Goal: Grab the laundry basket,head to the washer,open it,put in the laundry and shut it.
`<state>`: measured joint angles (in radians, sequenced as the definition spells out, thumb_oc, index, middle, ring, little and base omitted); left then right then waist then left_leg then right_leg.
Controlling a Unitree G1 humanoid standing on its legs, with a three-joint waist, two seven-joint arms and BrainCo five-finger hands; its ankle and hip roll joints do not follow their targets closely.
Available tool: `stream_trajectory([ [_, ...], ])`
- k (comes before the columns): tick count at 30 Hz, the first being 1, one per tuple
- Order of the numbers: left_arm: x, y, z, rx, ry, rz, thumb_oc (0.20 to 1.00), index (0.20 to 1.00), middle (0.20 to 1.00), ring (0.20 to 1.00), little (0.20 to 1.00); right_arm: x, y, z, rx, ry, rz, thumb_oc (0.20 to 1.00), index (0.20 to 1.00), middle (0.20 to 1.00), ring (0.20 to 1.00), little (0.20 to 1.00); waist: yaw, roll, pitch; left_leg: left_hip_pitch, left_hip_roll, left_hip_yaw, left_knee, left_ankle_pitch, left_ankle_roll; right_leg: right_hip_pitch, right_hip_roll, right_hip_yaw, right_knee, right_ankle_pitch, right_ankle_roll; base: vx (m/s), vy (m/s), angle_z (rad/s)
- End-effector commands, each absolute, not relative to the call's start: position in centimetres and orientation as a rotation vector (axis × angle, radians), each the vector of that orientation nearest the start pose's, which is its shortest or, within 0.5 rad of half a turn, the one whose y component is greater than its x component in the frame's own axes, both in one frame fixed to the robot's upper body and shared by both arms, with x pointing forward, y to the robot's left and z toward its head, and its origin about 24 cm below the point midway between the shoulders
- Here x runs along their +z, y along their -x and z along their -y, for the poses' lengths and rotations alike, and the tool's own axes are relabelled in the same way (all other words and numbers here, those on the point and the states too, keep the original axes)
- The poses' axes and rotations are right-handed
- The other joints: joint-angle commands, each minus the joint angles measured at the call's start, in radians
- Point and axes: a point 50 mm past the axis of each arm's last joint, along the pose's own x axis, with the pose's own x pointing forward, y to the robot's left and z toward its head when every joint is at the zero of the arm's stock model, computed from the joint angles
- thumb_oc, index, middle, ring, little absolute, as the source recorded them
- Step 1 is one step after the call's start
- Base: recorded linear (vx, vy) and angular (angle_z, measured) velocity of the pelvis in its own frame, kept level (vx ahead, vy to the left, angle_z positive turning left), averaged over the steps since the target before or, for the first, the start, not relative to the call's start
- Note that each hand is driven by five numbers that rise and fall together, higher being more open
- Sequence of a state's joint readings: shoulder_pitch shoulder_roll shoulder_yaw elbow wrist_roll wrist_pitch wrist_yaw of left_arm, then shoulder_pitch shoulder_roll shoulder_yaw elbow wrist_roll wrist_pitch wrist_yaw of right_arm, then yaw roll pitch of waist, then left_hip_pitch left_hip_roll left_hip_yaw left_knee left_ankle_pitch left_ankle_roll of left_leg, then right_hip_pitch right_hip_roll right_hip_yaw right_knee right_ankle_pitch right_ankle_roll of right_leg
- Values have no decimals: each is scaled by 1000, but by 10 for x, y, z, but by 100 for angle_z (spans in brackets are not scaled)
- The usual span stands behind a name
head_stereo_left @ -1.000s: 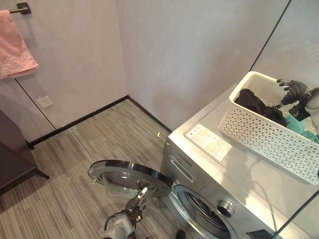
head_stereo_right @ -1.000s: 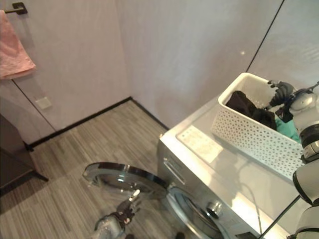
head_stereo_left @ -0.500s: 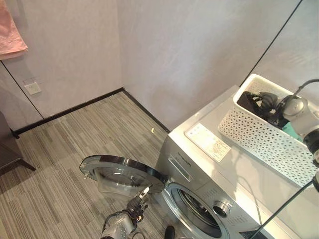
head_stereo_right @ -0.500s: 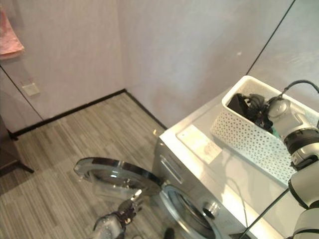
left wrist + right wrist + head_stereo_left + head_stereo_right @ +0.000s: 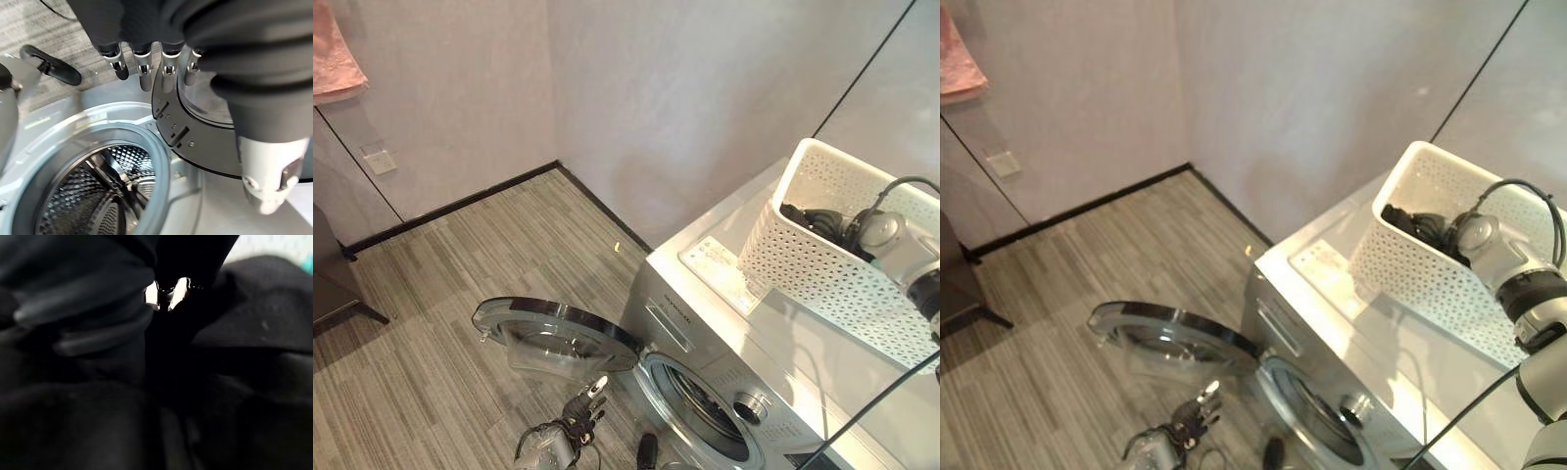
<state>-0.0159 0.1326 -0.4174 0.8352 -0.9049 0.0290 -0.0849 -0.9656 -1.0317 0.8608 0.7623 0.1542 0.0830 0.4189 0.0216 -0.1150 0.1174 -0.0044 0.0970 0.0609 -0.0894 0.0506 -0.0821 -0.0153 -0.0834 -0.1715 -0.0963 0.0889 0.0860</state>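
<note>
Basket (image 5: 822, 274) on washer (image 5: 783, 382); right hand (image 5: 1449, 231) buried in laundry (image 5: 808, 217), grip unclear.

A silver washer (image 5: 724, 323) with a smooth, glossy metal-look top. Its open door (image 5: 558, 338) is clear glass in a shiny dark rim. The drum (image 5: 83, 196) is perforated shiny metal. On top stands a white perforated plastic basket (image 5: 822, 269) holding dark cloth (image 5: 813, 220). The floor (image 5: 440, 284) is matt and striped. A pink towel (image 5: 333, 54) looks soft.

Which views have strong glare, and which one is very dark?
Right eye view: glare on the silver washer's top, beside the white perforated basket. Left wrist view: shine on its drum rim. Right wrist view: very dark, black laundry.
</note>
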Motion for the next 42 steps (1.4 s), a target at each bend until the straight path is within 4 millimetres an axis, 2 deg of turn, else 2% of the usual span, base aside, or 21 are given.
stream_trajectory([
  [1, -113, -187, -100, -148, 614, -823, 1000, 1000, 1000, 1000, 1000, 157, -353, 313, 334, 1171, -556, 1000, 1000, 1000, 1000, 1000, 17, -11, 52, 43, 7, -18, 25, -89, -2, -8, 6, 29, 9, -77, 10, 0, 0, 0],
  [6, -111, -188, -93, -175, 621, -822, 1000, 1000, 1000, 1000, 1000, 151, -351, 300, 425, 1140, -552, 1000, 1000, 1000, 1000, 1000, 11, -10, 53, 44, 8, -12, 24, -88, -3, -10, 8, 31, 9, -77, 10, 0, 0, 0],
  [7, -111, -186, -89, -193, 626, -827, 1000, 1000, 1000, 1000, 1000, 150, -349, 292, 477, 1111, -531, 896, 896, 896, 896, 896, 6, -13, 50, 49, 9, -8, 25, -90, -3, -5, 9, 34, 9, -77, 11, 0, 0, 0],
  [8, -111, -186, -87, -204, 629, -828, 1000, 1000, 1000, 1000, 1000, 152, -349, 291, 482, 1108, -521, 529, 529, 529, 529, 529, 5, -14, 49, 52, 10, -7, 25, -91, -2, -2, 9, 35, 9, -78, 10, 0, 0, 0],
  [9, -111, -186, -86, -213, 627, -827, 1000, 1000, 1000, 1000, 1000, 154, -350, 292, 471, 1109, -510, 253, 253, 253, 253, 253, 4, -15, 47, 56, 10, -6, 25, -93, -2, 1, 10, 35, 9, -79, 11, 0, 0, 0],
  [10, -111, -186, -85, -218, 626, -829, 1000, 1000, 1000, 1000, 1000, 157, -351, 293, 457, 1118, -493, 200, 200, 200, 200, 200, 3, -18, 44, 61, 11, -4, 26, -96, -1, 5, 10, 36, 9, -79, 11, 0, 0, 0],
  [15, -112, -185, -90, -191, 614, -826, 1000, 1000, 1000, 1000, 1000, 175, -359, 298, 336, 1125, -393, 200, 200, 200, 200, 200, 2, -29, 28, 80, 12, 2, 30, -107, 5, 21, 10, 41, 9, -79, 12, 0, 0, 0],
  [19, -114, -186, -97, -151, 601, -826, 1000, 1000, 1000, 1000, 1000, 193, -364, 308, 187, 1067, -309, 200, 200, 200, 200, 200, 1, -36, 12, 90, 8, 7, 30, -116, 11, 33, 7, 43, 9, -77, 13, -16, 29, -2],
  [20, -114, -186, -101, -132, 592, -824, 1000, 1000, 1000, 1000, 1000, 203, -365, 315, 116, 1029, -272, 200, 200, 200, 200, 200, -1, -37, 7, 91, 4, 9, 31, -118, 13, 35, 5, 43, 9, -75, 14, -20, 27, -8],
  [22, -114, -187, -103, -124, 581, -823, 1000, 1000, 1000, 1000, 1000, 206, -365, 318, 81, 1007, -253, 200, 200, 200, 200, 200, -1, -39, 4, 92, 3, 9, 32, -121, 15, 36, 4, 43, 9, -74, 14, -17, 32, -14],
  [25, -117, -188, -115, -68, 545, -825, 1000, 1000, 1000, 1000, 1000, 241, -362, 344, -153, 847, -114, 200, 200, 200, 200, 200, -6, -36, -15, 101, -8, 8, 29, -130, 25, 45, -5, 43, 9, -69, 19, -30, 59, -5],
  [26, -117, -188, -115, -68, 544, -825, 1000, 1000, 1000, 1000, 1000, 241, -361, 344, -153, 847, -114, 200, 200, 200, 200, 200, -6, -36, -15, 101, -8, 8, 29, -130, 25, 46, -5, 43, 9, -69, 19, -28, 58, 3],
  [28, -118, -189, -120, -48, 536, -821, 1000, 1000, 1000, 1000, 1000, 259, -358, 351, -236, 791, -37, 200, 200, 200, 200, 200, -9, -32, -22, 102, -14, 6, 27, -133, 29, 48, -9, 44, 9, -68, 21, -27, 71, 2],
  [29, -118, -193, -125, -12, 519, -816, 1000, 1000, 1000, 1000, 1000, 286, -353, 360, -379, 643, 114, 200, 200, 200, 200, 200, -14, -24, -30, 106, -22, 2, 25, -138, 35, 51, -14, 43, 10, -66, 24, -28, 78, 0],
  [31, -118, -193, -125, -12, 518, -816, 1000, 1000, 1000, 1000, 1000, 285, -353, 360, -379, 643, 114, 200, 200, 200, 200, 200, -14, -24, -29, 106, -22, 1, 25, -138, 35, 51, -14, 42, 10, -66, 24, -16, 42, 3],
  [32, -118, -195, -131, 28, 508, -817, 1000, 1000, 1000, 1000, 1000, 305, -350, 357, -429, 564, 221, 200, 200, 200, 200, 200, -18, -19, -33, 107, -27, -2, 25, -141, 39, 53, -18, 42, 12, -66, 24, -11, 42, 2],
  [33, -119, -195, -132, 40, 508, -820, 1000, 1000, 1000, 1000, 1000, 314, -348, 354, -440, 553, 267, 200, 200, 200, 200, 200, -22, -17, -36, 109, -29, -3, 24, -142, 39, 54, -19, 44, 13, -66, 24, -16, 64, 2],
  [34, -119, -193, -133, 60, 510, -822, 1000, 1000, 1000, 1000, 1000, 332, -342, 349, -475, 545, 367, 200, 200, 200, 200, 200, -27, -10, -41, 111, -32, -4, 22, -143, 41, 55, -21, 44, 13, -67, 25, -5, 37, 3],
  [35, -119, -193, -133, 60, 509, -823, 1000, 1000, 1000, 1000, 1000, 331, -342, 349, -476, 544, 366, 200, 200, 200, 200, 200, -27, -11, -41, 111, -32, -5, 22, -144, 41, 56, -21, 44, 13, -67, 25, 3, 29, 4],
  [41, -122, -187, -133, 104, 521, -833, 1000, 1000, 1000, 1000, 1000, 365, -317, 341, -579, 615, 588, 200, 200, 200, 200, 200, -38, 0, -54, 121, -30, -11, 23, -151, 40, 66, -15, 55, 9, -77, 18, 0, -4, 2],
  [42, -122, -187, -133, 104, 520, -833, 1000, 1000, 1000, 1000, 1000, 365, -317, 341, -580, 615, 587, 200, 200, 200, 200, 200, -37, 0, -54, 121, -29, -12, 23, -151, 40, 67, -14, 55, 9, -77, 18, -15, -30, 10],
])
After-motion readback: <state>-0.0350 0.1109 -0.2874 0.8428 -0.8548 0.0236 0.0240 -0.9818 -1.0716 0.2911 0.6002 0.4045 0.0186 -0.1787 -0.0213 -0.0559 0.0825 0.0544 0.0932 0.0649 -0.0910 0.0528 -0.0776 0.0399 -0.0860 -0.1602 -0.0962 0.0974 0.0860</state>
